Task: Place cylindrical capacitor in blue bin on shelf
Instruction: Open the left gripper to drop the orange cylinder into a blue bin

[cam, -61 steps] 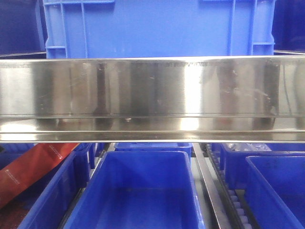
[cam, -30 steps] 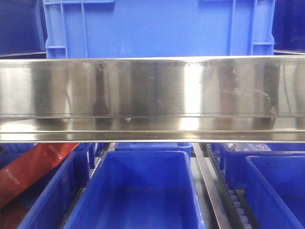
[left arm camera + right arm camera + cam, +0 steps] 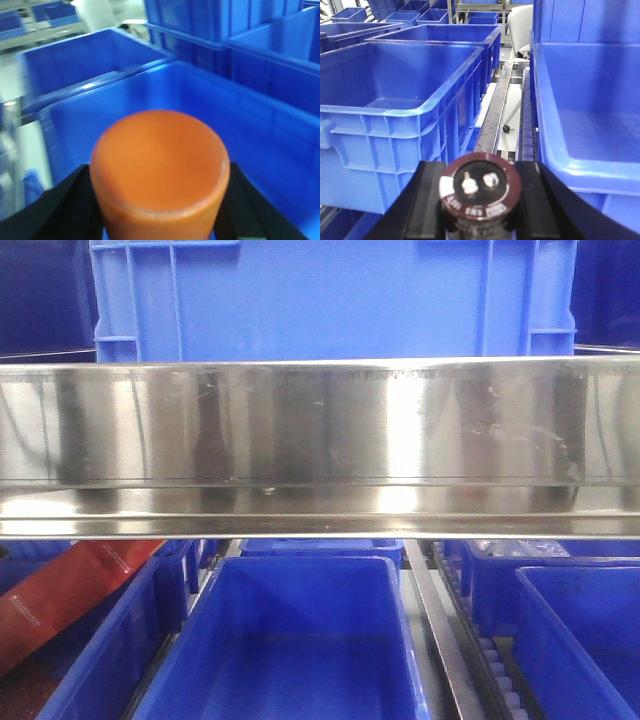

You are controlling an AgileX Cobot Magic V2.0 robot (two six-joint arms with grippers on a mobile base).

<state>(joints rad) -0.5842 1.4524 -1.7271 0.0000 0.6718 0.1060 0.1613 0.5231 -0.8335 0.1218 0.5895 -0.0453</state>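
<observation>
The cylindrical capacitor (image 3: 480, 187), dark brown with two metal terminals on its end, sits between the black fingers (image 3: 432, 197) of my right gripper (image 3: 480, 202), which is shut on it. It hangs over the gap between a blue bin (image 3: 395, 75) on the left and another blue bin (image 3: 590, 105) on the right. My left gripper (image 3: 160, 205) is shut on an orange cylinder (image 3: 160, 165) above a blue bin (image 3: 260, 130). The shelf's steel rail (image 3: 320, 430) fills the front view, where neither gripper shows.
Under the rail stand a middle blue bin (image 3: 290, 640), a left bin holding a red packet (image 3: 70, 595) and right bins (image 3: 580, 630). A large blue crate (image 3: 330, 300) sits on top. A roller track (image 3: 526, 120) and a steel rail (image 3: 495, 115) run between bins.
Dark reflections on the steel rail have shifted towards the left, and a new one shows at the far left. The bins have not moved.
</observation>
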